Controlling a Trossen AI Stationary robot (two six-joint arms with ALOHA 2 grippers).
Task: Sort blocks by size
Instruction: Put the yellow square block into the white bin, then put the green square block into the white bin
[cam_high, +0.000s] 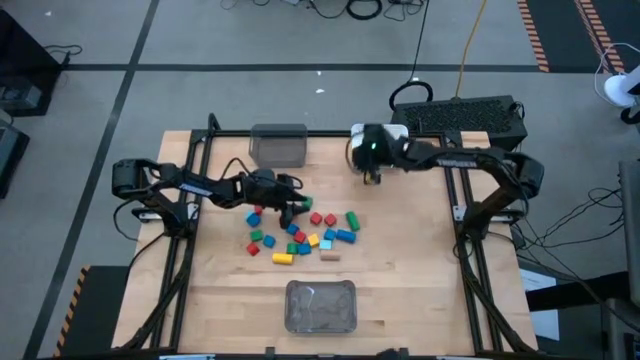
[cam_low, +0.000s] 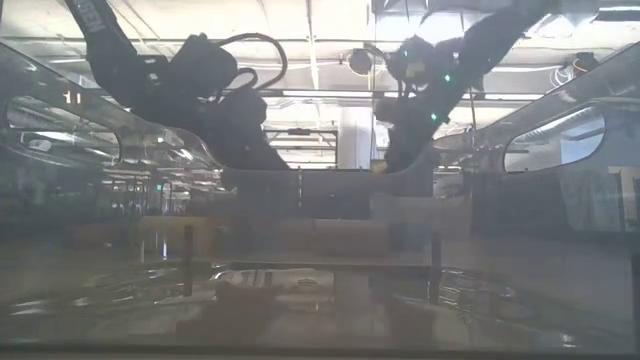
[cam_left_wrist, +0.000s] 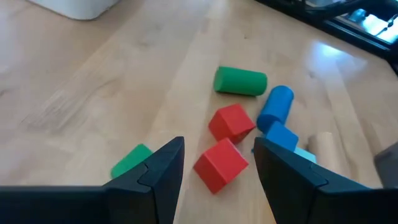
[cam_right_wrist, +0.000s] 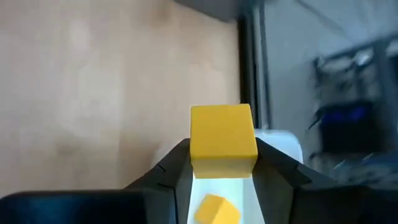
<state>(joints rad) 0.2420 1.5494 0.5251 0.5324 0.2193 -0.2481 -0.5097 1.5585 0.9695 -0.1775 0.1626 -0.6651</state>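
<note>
Over table (cam_high: 400, 290) middle, my left jaws (cam_left_wrist: 214, 163) stand apart, low above blocks (cam_high: 300, 235), straddling red cube (cam_left_wrist: 220, 164); second red cube (cam_left_wrist: 231, 122), green cylinder (cam_left_wrist: 240, 81), blue cylinder (cam_left_wrist: 275, 106) just beyond. My right jaws (cam_right_wrist: 222, 163) clamped on yellow cube (cam_right_wrist: 222, 140), raised near far white bin (cam_high: 279, 145). White bin (cam_high: 321, 304) at far edge.
</note>
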